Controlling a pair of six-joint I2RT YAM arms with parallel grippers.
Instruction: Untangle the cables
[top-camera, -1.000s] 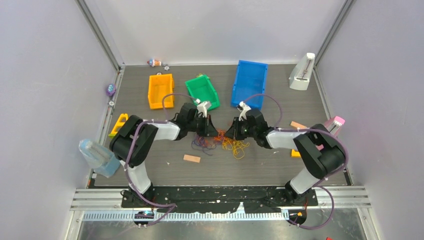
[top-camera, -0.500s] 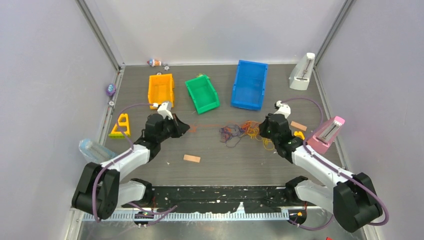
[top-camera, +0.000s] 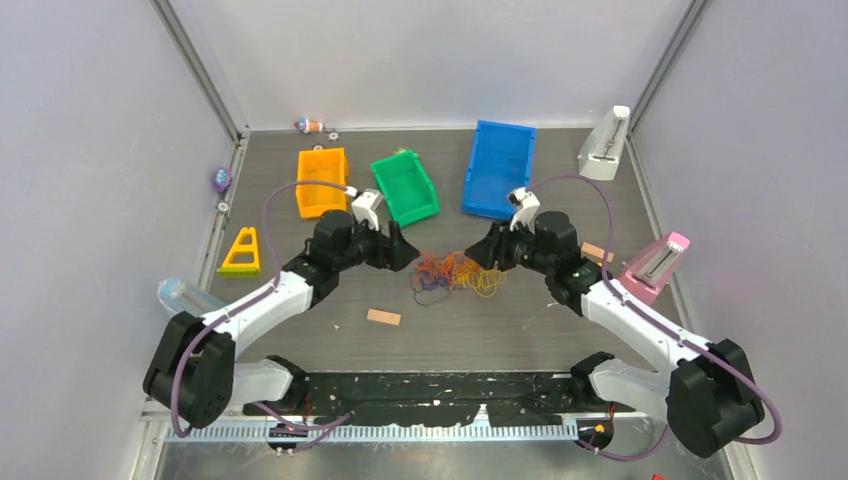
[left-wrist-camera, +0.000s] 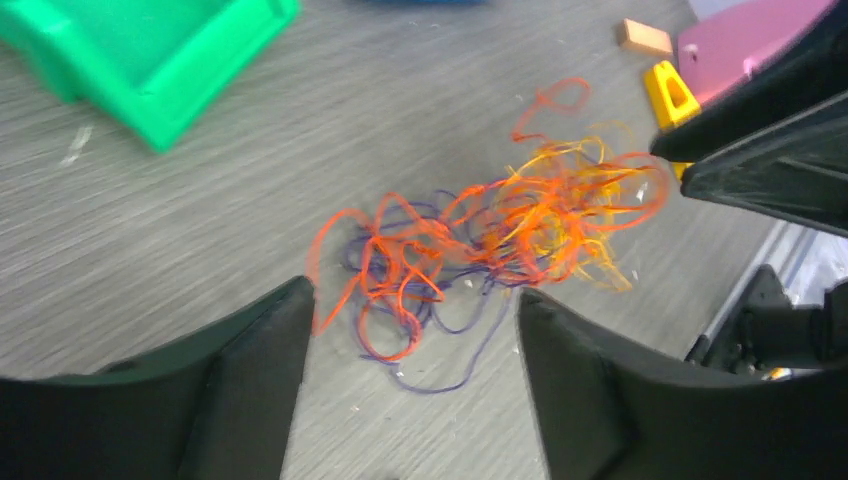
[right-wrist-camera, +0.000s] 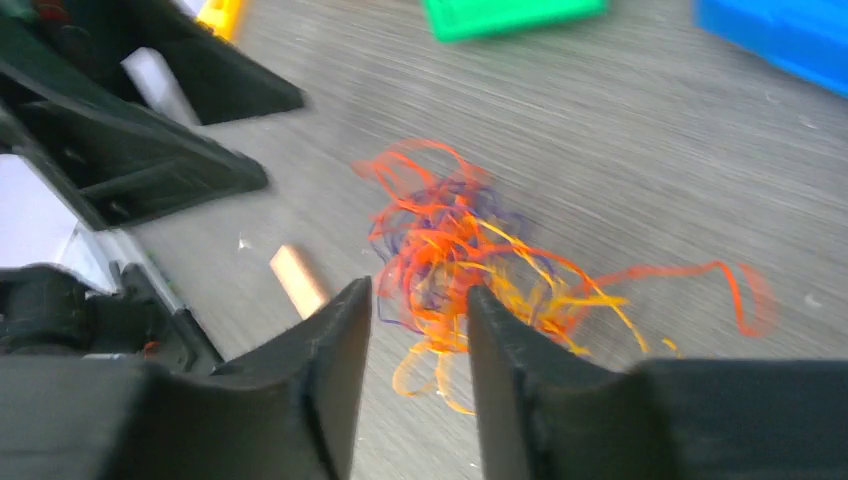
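Grey tabletop (top-camera: 500, 330), pale walls (top-camera: 100, 150); cables (top-camera: 455, 272) between wide-open empty left pincer (left-wrist-camera: 415, 296) and narrowly parted, seemingly empty right pincer (right-wrist-camera: 420, 293).

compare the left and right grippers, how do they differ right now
The left gripper has its jaws wide apart; the right gripper shows only a narrow gap. The left sits by the purple-and-orange side of the cables, the right by the yellow side. Both are black, face the tangle and visibly grip no strand.
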